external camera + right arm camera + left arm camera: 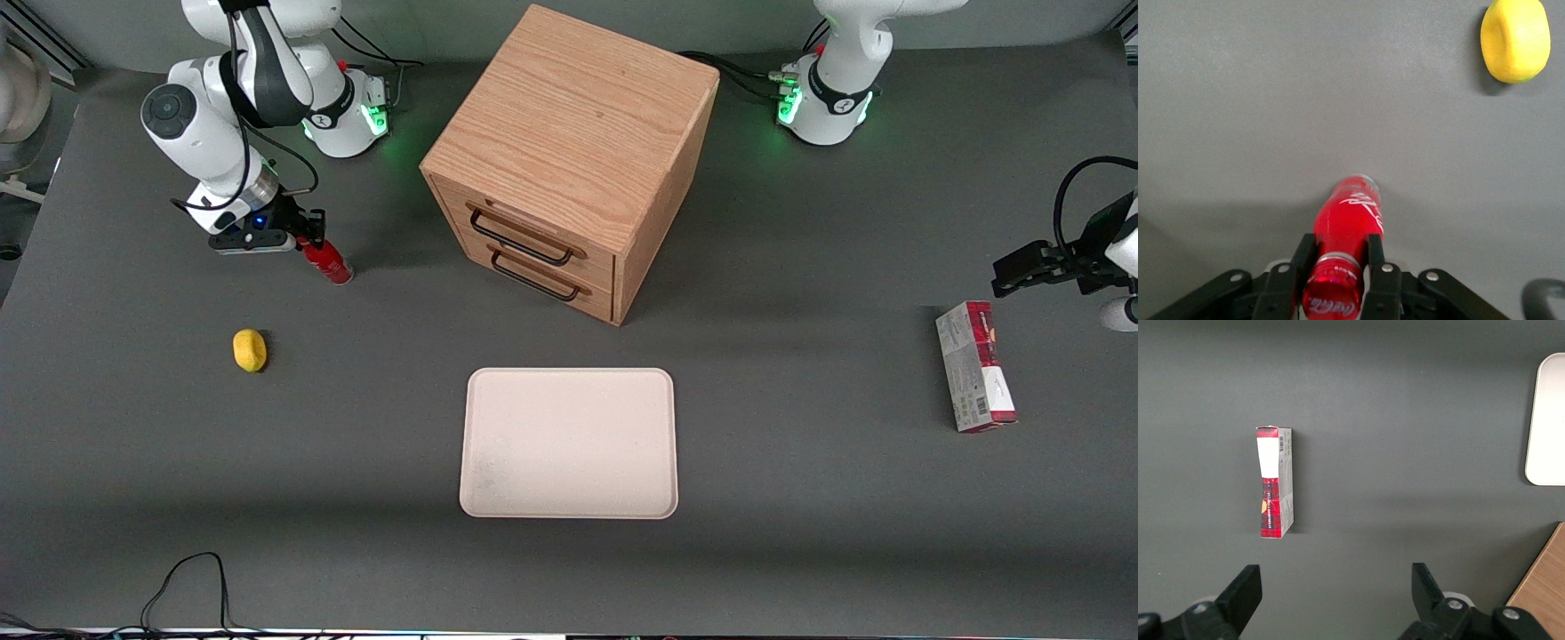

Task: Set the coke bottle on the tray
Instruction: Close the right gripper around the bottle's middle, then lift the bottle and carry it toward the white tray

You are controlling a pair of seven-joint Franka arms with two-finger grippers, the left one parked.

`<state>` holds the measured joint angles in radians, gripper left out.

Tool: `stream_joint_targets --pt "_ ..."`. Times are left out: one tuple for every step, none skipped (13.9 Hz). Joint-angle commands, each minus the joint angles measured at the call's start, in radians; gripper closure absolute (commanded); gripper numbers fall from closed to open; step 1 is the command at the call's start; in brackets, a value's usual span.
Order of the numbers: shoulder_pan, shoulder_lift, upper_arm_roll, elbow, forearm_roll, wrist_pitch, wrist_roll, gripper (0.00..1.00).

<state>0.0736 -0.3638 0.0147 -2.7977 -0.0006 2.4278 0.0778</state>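
Nearest my front camera, the large flat cream-beige rectangular tray (568, 443) lies bare on the dark grey counter (800, 533). Farther off, toward the working arm's end, sits the small yellow lemon (250, 349). Farther again, the slim all-red coke bottle (327, 261) stands upright, its base on or just above the counter, I cannot tell which. My right arm's black two-finger gripper (1340, 263) pinches it just below the red cap. The oak two-drawer cabinet (569, 160) stands farthest. I judge the grasp made; the lift, the carry to the tray and the release remain
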Motion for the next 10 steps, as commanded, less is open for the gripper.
stream_joint_targets --pt "-0.027 0.032 -0.015 0.143 -0.018 -0.126 -0.020 1.00" --pt "-0.032 0.055 -0.015 0.224 -0.015 -0.189 -0.015 1.00" --pt "-0.043 0.084 -0.013 0.319 -0.010 -0.263 -0.007 1.00" --pt "-0.046 0.124 -0.012 0.434 -0.007 -0.351 -0.004 1.00" --pt "-0.046 0.182 -0.009 0.572 -0.007 -0.454 -0.003 1.00" --pt "-0.046 0.247 -0.006 0.722 -0.007 -0.569 0.000 1.00" --pt "-0.046 0.311 -0.004 0.876 -0.006 -0.670 0.010 1.00" --pt "-0.047 0.365 -0.002 1.002 -0.004 -0.740 0.026 1.00" --pt "-0.047 0.417 0.004 1.117 0.005 -0.794 0.034 1.00" --pt "-0.047 0.465 0.014 1.223 0.017 -0.838 0.043 1.00"
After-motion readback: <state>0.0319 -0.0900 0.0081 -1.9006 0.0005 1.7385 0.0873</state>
